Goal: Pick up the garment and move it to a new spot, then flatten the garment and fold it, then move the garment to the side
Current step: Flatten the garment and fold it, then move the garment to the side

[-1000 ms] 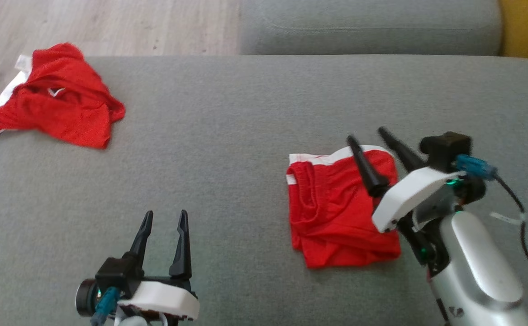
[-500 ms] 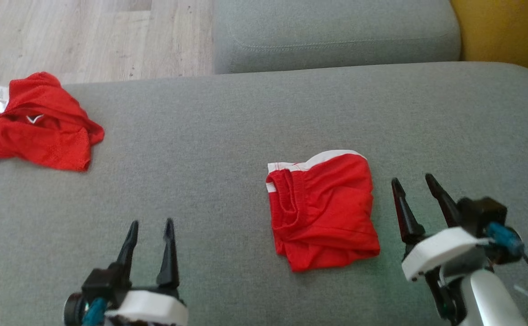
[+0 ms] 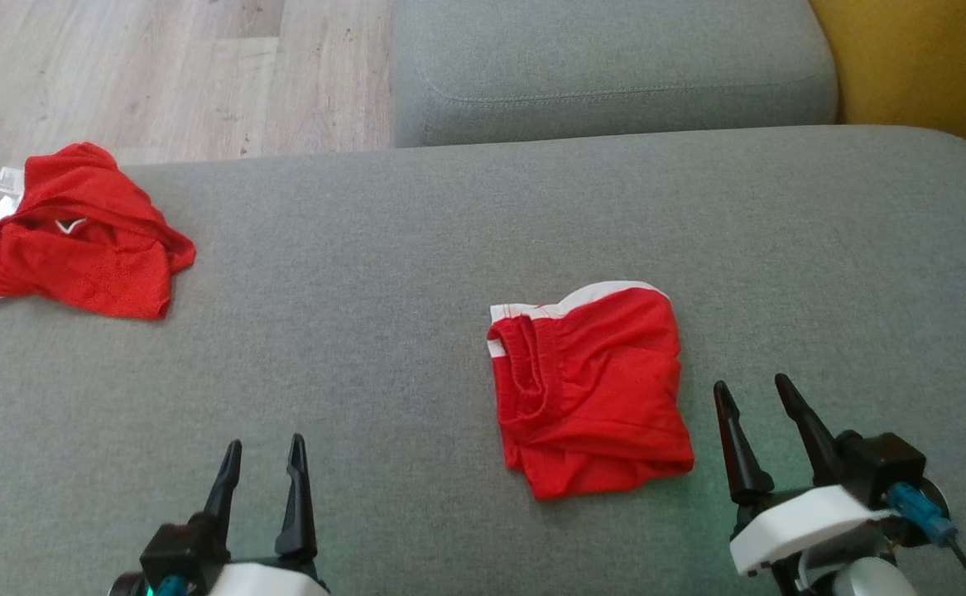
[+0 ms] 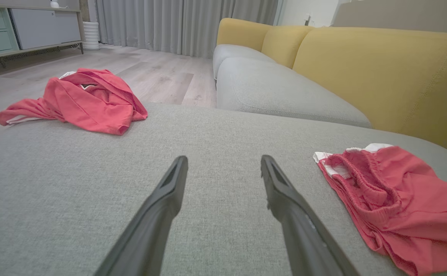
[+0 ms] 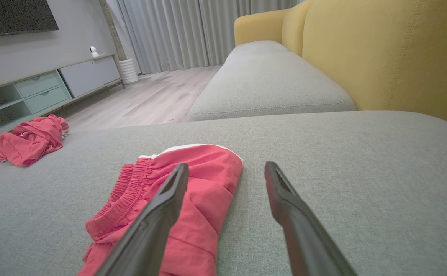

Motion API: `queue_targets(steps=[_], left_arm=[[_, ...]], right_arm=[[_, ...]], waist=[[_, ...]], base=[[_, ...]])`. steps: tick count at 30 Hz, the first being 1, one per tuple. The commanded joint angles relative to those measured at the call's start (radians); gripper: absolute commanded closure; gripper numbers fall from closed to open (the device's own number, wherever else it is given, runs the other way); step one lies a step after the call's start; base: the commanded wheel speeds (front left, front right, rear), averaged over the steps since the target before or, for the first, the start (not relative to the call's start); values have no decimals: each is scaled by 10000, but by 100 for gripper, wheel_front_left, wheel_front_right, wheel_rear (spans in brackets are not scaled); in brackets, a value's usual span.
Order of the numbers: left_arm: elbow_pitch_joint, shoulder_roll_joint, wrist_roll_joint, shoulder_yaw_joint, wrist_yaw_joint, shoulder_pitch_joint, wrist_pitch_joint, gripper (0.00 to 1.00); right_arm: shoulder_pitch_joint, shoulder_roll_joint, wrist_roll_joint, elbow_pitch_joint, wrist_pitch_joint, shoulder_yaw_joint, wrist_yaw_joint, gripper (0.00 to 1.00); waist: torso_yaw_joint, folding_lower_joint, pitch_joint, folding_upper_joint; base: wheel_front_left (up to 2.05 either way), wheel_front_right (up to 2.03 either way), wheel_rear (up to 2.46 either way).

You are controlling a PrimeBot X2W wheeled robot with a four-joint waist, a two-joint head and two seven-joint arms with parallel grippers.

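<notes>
Both jaws are hanging released, the right wrist view is catching a television (image 5: 14, 15) at ten o'clock, and the tag (image 3: 9, 180) on the crumpled garment (image 3: 85, 257) is blurring beyond reading.

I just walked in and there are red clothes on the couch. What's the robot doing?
The robot is tidying clothes on the grey sofa cushion. A pair of red shorts lies folded in front of it, and nothing is touching them. Its right gripper sits just to the right of the shorts and its left gripper is further left, both open and empty. Another red garment lies crumpled at the cushion's far left edge.
</notes>
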Motion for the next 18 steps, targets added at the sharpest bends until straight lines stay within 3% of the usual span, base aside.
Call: queue_targets(steps=[1, 18], left_arm=[[-263, 163, 24, 393, 19, -267, -121, 0], [-297, 91, 106, 365, 33, -143, -124, 0]], right_arm=[[-312, -36, 89, -277, -195, 243, 37, 0], [-442, -34, 61, 69, -367, 178, 37, 0]], waist=[[1, 1, -11, 0], [149, 1, -47, 0]], base=[[0, 0, 0], [0, 0, 0]])
